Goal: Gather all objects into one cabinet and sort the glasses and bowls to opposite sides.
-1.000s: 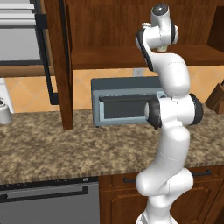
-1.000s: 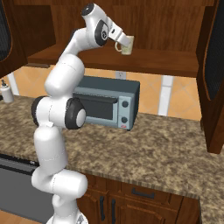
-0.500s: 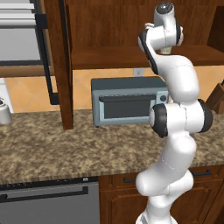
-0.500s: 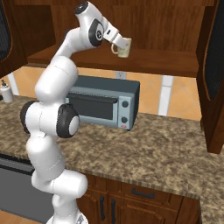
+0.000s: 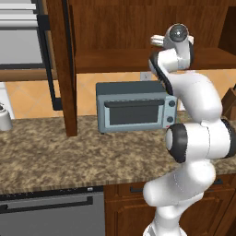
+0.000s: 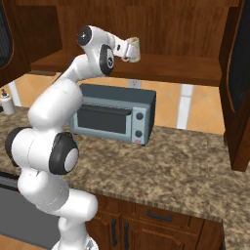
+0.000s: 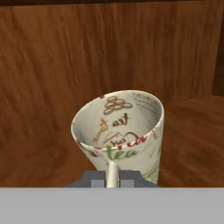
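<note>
My gripper (image 6: 125,49) is shut on the handle of a cream-white mug (image 6: 132,48) printed with tea lettering, holding it tilted just above the cabinet's wooden shelf (image 6: 166,68). In the hand view the mug (image 7: 119,131) opens toward the camera, with its handle pinched at my gripper (image 7: 112,178) and the cabinet's brown back wall (image 7: 52,65) close behind. From the left base view the mug is hidden behind the wrist, over the shelf (image 5: 110,60). The cabinet door (image 5: 59,69) stands open at the left, its black bar handle facing the wall.
A grey toaster oven (image 6: 114,114) sits on the granite counter (image 6: 185,171) under the shelf. A second open cabinet door (image 6: 238,88) hangs at the right. A small white canister (image 5: 3,117) stands far left on the counter. A dishwasher (image 5: 50,214) sits below.
The arm's elbow and lower joints have swung round while the hand stayed near the shelf. The mug has shifted slightly left in the right base view, still gripped.
</note>
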Tool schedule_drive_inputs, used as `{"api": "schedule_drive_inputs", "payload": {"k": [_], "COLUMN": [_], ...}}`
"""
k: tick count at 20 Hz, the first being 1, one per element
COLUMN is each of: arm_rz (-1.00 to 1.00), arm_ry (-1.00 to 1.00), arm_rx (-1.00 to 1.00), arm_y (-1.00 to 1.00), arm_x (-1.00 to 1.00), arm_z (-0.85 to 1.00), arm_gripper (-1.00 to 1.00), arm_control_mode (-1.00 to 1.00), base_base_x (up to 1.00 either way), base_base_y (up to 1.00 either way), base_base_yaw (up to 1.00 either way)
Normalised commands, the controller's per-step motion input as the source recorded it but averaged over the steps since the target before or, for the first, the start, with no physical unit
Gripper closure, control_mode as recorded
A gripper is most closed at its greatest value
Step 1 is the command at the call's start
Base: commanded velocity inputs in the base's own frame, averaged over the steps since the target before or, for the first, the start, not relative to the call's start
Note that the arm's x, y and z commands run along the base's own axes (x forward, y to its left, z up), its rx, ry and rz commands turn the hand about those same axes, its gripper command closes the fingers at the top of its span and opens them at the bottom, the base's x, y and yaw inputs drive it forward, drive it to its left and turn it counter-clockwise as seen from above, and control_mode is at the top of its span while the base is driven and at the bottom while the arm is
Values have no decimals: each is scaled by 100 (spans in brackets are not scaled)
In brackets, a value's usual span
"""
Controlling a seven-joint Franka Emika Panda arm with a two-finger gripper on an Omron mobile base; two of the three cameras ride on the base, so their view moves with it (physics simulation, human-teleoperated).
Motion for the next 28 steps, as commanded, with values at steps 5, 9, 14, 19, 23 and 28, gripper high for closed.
{"api": "schedule_drive_inputs", "payload": {"k": [5, 9, 14, 19, 23, 28], "arm_rz": [35, 37, 32, 28, 21, 12], "arm_ry": [-12, 6, 13, 18, 21, 25], "arm_rx": [-3, 12, 16, 14, 2, -10], "arm_y": [3, 10, 6, 4, 12, 38], "arm_x": [-68, -91, -90, -89, -87, -100], "arm_z": [5, 31, 45, 54, 44, -6], "arm_gripper": [100, 100, 100, 100, 100, 100], "arm_control_mode": [-100, -100, -100, -100, -100, -100], "base_base_x": [0, 0, 0, 0, 0, 0], "base_base_y": [0, 0, 0, 0, 0, 0], "base_base_yaw": [0, 0, 0, 0, 0, 0]}}
